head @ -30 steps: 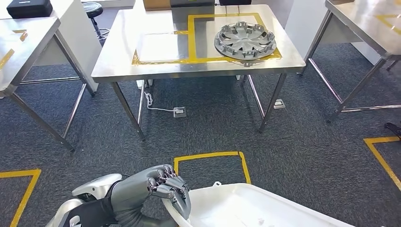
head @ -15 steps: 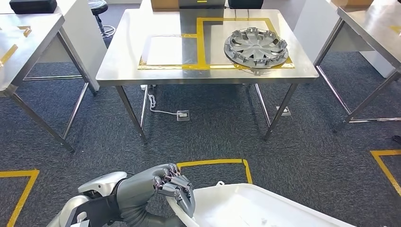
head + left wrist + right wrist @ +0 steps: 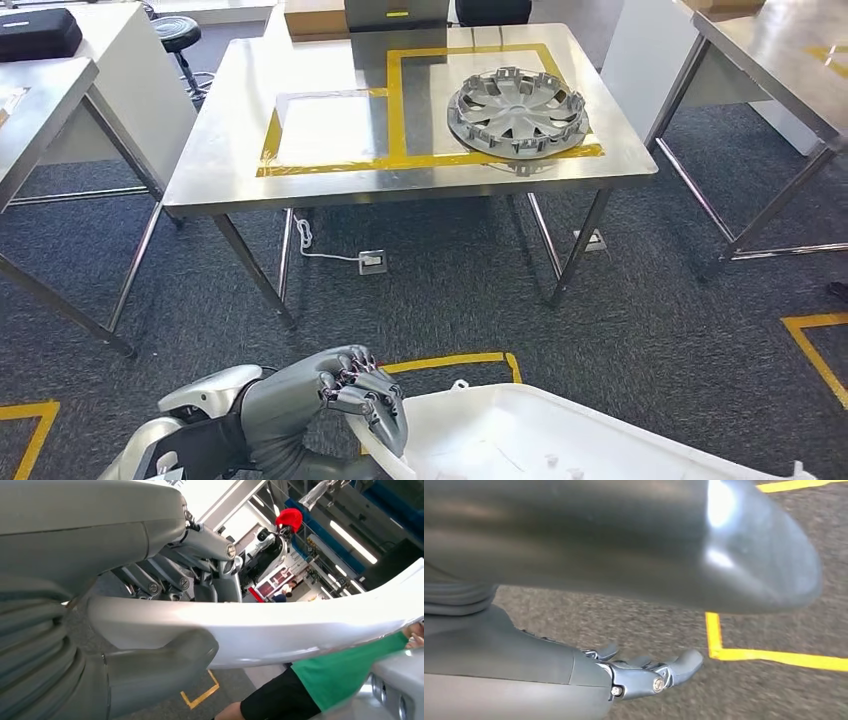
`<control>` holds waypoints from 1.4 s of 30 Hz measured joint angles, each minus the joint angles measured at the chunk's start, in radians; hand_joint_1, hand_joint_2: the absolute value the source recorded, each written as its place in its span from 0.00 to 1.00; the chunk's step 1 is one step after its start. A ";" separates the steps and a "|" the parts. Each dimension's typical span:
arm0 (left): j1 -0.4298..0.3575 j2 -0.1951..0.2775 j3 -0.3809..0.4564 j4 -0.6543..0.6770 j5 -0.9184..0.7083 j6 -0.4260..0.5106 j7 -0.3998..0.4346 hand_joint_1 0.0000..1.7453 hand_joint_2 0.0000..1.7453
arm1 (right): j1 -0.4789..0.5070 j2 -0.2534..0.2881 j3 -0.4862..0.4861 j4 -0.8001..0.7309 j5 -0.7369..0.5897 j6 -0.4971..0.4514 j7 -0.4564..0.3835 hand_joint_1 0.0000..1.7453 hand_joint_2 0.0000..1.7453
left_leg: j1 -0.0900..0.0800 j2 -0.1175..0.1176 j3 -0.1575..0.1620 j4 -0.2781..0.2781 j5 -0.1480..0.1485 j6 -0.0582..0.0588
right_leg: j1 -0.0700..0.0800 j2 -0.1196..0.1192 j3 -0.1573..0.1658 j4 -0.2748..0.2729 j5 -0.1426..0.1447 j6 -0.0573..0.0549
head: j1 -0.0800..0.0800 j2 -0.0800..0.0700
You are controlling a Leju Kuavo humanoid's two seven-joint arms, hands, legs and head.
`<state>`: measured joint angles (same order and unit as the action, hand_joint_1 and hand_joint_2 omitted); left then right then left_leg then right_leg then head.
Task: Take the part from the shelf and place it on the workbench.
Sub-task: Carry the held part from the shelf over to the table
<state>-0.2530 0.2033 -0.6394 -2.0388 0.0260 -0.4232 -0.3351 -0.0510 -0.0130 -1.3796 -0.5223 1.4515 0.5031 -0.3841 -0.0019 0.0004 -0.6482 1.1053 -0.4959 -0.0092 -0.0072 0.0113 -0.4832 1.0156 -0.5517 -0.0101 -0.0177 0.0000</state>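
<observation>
The whole view shifted as the robot walked toward the desk point(image 3: 210, 190), left robot hand point(image 3: 362, 398) still curled over the white part's point(image 3: 520, 440) edge; right robot hand was empty.

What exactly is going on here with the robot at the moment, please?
The robot is carrying a large white part toward a steel workbench. Its left hand grips the part's rim. The right hand shows empty over the carpet. The bench lies ahead across the carpet, with a silver hubcap already on it.
</observation>
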 joint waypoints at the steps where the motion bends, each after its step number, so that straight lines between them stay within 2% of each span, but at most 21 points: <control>1: 0.001 0.000 0.000 0.001 0.001 -0.001 0.001 1.00 1.00 | 0.000 -0.001 0.000 0.000 -0.003 0.000 0.000 0.00 0.00 | -0.002 0.000 0.009 -0.038 0.035 0.006 | 0.001 0.001 0.009 0.000 -0.012 0.006 | 0.000 0.000; 2: 0.003 -0.001 0.000 0.001 0.003 -0.003 0.002 1.00 1.00 | 0.000 -0.001 0.001 0.000 -0.006 0.001 -0.001 0.00 0.00 | -0.004 -0.002 0.012 -0.056 0.052 0.012 | 0.002 0.002 0.016 0.002 -0.021 0.013 | 0.000 0.000; 5: 0.003 -0.005 0.000 -0.001 0.005 -0.005 0.004 1.00 1.00 | -0.001 -0.003 0.001 0.001 -0.008 0.001 0.000 0.00 0.00 | -0.003 -0.005 0.035 -0.065 0.042 0.032 | 0.002 0.001 0.017 0.034 -0.014 0.032 | 0.002 0.000; 7: 0.002 -0.010 0.000 -0.001 0.005 -0.005 0.003 1.00 1.00 | -0.003 -0.004 0.002 0.002 -0.009 0.001 0.000 0.00 0.00 | 0.001 -0.004 0.059 -0.074 0.031 0.044 | 0.000 -0.001 -0.039 0.127 -0.011 0.040 | 0.007 0.000; 10: 0.002 -0.012 0.000 -0.001 0.005 -0.005 0.004 1.00 1.00 | 0.000 -0.005 0.002 0.002 -0.009 0.001 0.000 0.00 0.00 | 0.002 -0.004 0.087 -0.080 0.006 0.050 | -0.003 -0.003 -0.173 0.284 -0.078 0.050 | 0.016 0.000; 11: 0.002 -0.012 0.000 0.000 0.005 -0.005 0.004 1.00 1.00 | 0.001 -0.005 0.002 0.003 -0.009 0.001 0.000 0.00 0.00 | 0.002 -0.005 0.097 -0.080 -0.004 0.049 | -0.003 -0.003 -0.204 0.300 -0.094 0.052 | 0.018 0.000; 12: 0.002 -0.012 0.000 0.000 0.005 -0.005 0.004 1.00 1.00 | 0.002 -0.005 0.002 0.003 -0.009 0.001 0.000 0.00 0.00 | 0.002 -0.006 0.111 -0.080 -0.014 0.048 | -0.004 -0.004 -0.221 0.288 -0.089 0.053 | 0.020 0.000; 13: 0.002 -0.012 0.000 0.000 0.005 -0.005 0.004 1.00 1.00 | 0.003 -0.005 0.002 0.004 -0.009 0.001 0.000 0.00 0.00 | 0.002 -0.006 0.127 -0.080 -0.026 0.046 | -0.004 -0.005 -0.221 0.245 -0.057 0.052 | 0.022 0.000; 16: 0.002 -0.012 0.000 0.002 0.005 -0.005 0.004 1.00 1.00 | 0.008 -0.007 0.002 0.005 -0.009 0.002 0.000 0.00 0.00 | -0.001 -0.005 0.165 -0.080 -0.064 0.036 | -0.001 -0.012 -0.192 0.063 0.099 0.041 | 0.027 0.000; 17: 0.002 -0.013 -0.001 0.002 0.005 -0.005 0.004 1.00 1.00 | 0.010 -0.007 0.002 0.005 -0.009 0.003 0.001 0.00 0.00 | -0.003 -0.006 0.171 -0.083 -0.075 0.030 | 0.000 -0.013 -0.187 0.033 0.124 0.034 | 0.028 0.000; 20: 0.002 -0.013 -0.001 0.004 0.005 -0.005 0.003 1.00 1.00 | 0.013 -0.007 0.005 0.005 -0.008 0.007 0.005 0.00 0.00 | -0.006 -0.006 0.191 -0.075 -0.079 0.012 | -0.002 -0.010 -0.164 0.015 0.123 0.013 | 0.027 0.000; 22: 0.001 -0.013 0.000 0.004 0.005 -0.005 0.001 1.00 1.00 | 0.015 -0.007 0.007 0.005 -0.009 0.009 0.008 0.00 0.00 | -0.005 -0.005 0.166 -0.007 -0.079 0.003 | -0.005 -0.008 -0.136 0.010 0.112 0.002 | 0.020 0.000; 25: 0.002 -0.012 0.000 0.009 0.005 -0.004 -0.001 1.00 1.00 | 0.019 -0.007 0.008 0.005 -0.009 0.011 0.011 0.00 0.00 | -0.003 -0.005 0.042 0.166 -0.145 -0.005 | -0.005 -0.007 -0.107 0.008 0.084 -0.006 | 0.012 0.000; 27: 0.004 -0.011 0.000 0.013 0.005 -0.004 -0.003 1.00 1.00 | 0.023 -0.007 0.008 0.005 -0.010 0.014 0.012 0.00 0.00 | -0.003 -0.005 -0.010 0.192 -0.178 -0.007 | -0.005 -0.006 -0.081 0.008 0.062 -0.006 | 0.008 0.000; 28: 0.004 -0.011 0.000 0.015 0.006 -0.004 -0.004 1.00 1.00 | 0.025 -0.007 0.009 0.005 -0.010 0.016 0.012 0.00 0.00 | -0.003 -0.005 -0.015 0.161 -0.160 -0.005 | -0.005 -0.005 -0.065 0.008 0.050 -0.006 | 0.006 0.000; 31: 0.005 -0.008 0.000 0.020 0.007 -0.003 -0.007 1.00 1.00 | 0.027 -0.007 0.010 0.005 -0.011 0.021 0.012 0.00 0.00 | -0.006 -0.004 -0.002 -0.009 -0.001 0.011 | -0.002 -0.002 -0.029 0.009 0.015 0.002 | 0.001 0.000; 33: 0.007 -0.006 0.000 0.023 0.007 -0.002 -0.008 1.00 1.00 | 0.026 -0.007 0.013 0.005 -0.012 0.024 0.012 0.00 0.00 | -0.009 -0.006 0.002 -0.060 0.052 0.023 | 0.001 0.000 -0.018 0.010 0.000 0.014 | 0.000 0.000; 35: 0.007 -0.006 0.000 0.023 0.007 -0.002 -0.010 1.00 1.00 | 0.025 -0.007 0.016 0.005 -0.014 0.026 0.012 0.00 0.00 | -0.008 -0.007 0.019 -0.066 0.046 0.034 | 0.002 0.000 -0.007 0.014 -0.005 0.027 | 0.001 0.000; 37: 0.006 -0.008 0.000 0.022 0.007 -0.001 -0.011 1.00 1.00 | 0.021 -0.007 0.017 0.005 -0.015 0.027 0.011 0.00 0.00 | -0.003 -0.007 0.043 -0.071 0.037 0.045 | 0.001 -0.002 -0.023 0.063 -0.009 0.036 | 0.005 0.000; 40: 0.006 -0.010 0.000 0.022 0.007 -0.001 -0.013 1.00 1.00 | 0.018 -0.007 0.018 0.005 -0.015 0.028 0.012 0.00 0.00 | -0.001 -0.007 0.071 -0.072 0.013 0.053 | -0.002 -0.005 -0.144 0.237 -0.062 0.047 | 0.016 0.000; 42: 0.007 -0.010 0.000 0.022 0.007 -0.001 -0.013 1.00 1.00 | 0.023 -0.007 0.018 0.005 -0.016 0.027 0.013 0.00 0.00 | -0.001 -0.009 0.094 -0.072 -0.008 0.052 | -0.002 -0.005 -0.209 0.285 -0.088 0.050 | 0.020 0.000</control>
<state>-0.2461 0.1938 -0.6397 -2.0165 0.0331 -0.4245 -0.3479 -0.0280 -0.0202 -1.3619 -0.5169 1.4360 0.5304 -0.3713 -0.0034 -0.0083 -0.5546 1.0329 -0.5038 0.0433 -0.0088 0.0063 -0.6921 1.3007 -0.6398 0.0398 0.0023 0.0000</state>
